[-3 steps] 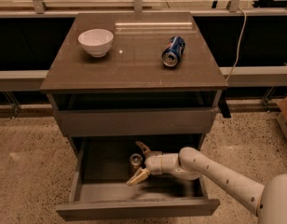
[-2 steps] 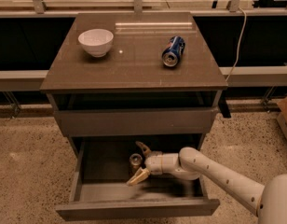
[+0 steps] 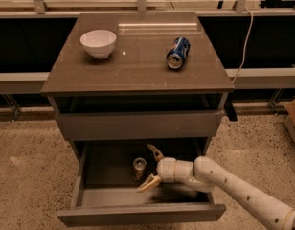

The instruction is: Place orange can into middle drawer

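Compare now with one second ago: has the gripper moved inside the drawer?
Yes. The gripper has drawn back slightly rightward, toward the right wall of the middle drawer, fingers open, with the orange can standing on the drawer floor.

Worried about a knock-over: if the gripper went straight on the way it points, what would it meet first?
Probably the orange can, standing upright in the middle drawer just ahead of the open gripper; depth is hard to judge.
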